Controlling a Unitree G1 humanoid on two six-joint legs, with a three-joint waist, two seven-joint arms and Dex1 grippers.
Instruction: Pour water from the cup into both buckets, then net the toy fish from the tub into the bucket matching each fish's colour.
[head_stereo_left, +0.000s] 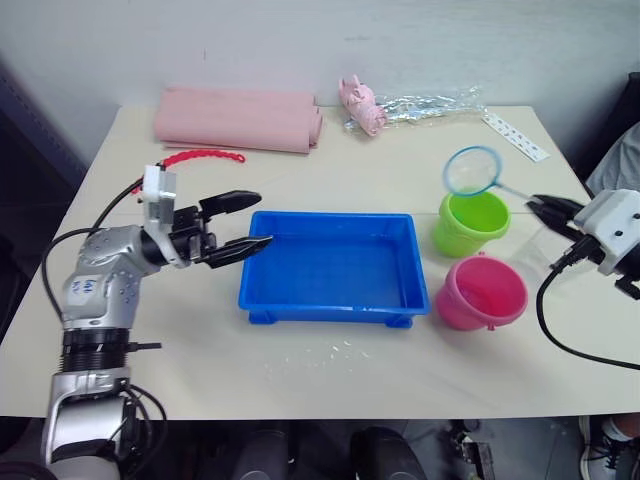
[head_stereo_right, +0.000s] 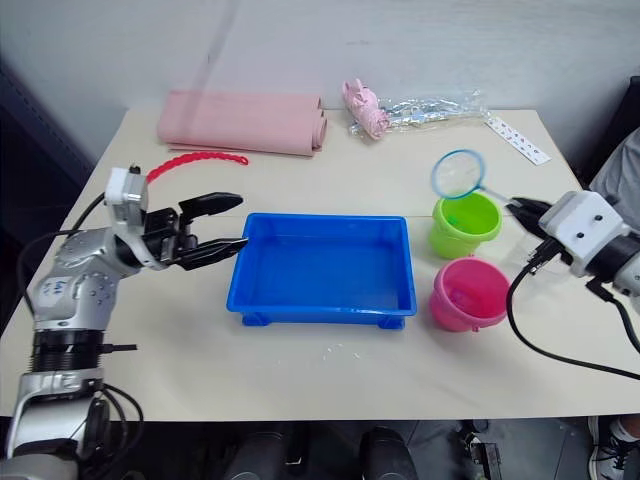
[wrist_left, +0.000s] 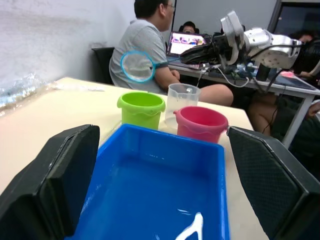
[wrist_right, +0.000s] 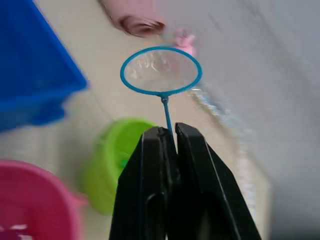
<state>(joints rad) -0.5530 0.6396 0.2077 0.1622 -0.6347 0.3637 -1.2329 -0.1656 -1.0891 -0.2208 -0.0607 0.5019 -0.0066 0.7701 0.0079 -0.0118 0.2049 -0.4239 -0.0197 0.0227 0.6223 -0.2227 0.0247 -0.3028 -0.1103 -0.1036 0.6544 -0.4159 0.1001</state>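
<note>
Landmark: the blue tub (head_stereo_left: 335, 265) sits mid-table, its long axis running left to right across the robot's view; no fish can be made out inside it.
Net: the net (head_stereo_left: 472, 170) is held in the air on the tub's right, its blue hoop hanging above the far rim of the green bucket. The thin handle runs from the hoop rightward to the right gripper, so the long axis lies roughly level, hoop end pointing left towards the tub side.
Right gripper: the right gripper (wrist_right: 169, 136) has its fingers pressed together on the net handle, to the right of the green bucket.
Green bucket: the green bucket (head_stereo_left: 471, 222) stands upright just beyond the tub's right far corner.
Pink bucket: the pink bucket (head_stereo_left: 482, 291) stands upright just right of the tub's right near corner, close beside the green one.
Cup: the cup (wrist_left: 182, 101) stands upright behind the two buckets as seen from the tub.
Left gripper: the left gripper (head_stereo_left: 252, 222) hovers at the tub's left end, fingers spread apart and holding nothing, tips pointing along the tub's long axis.
</note>
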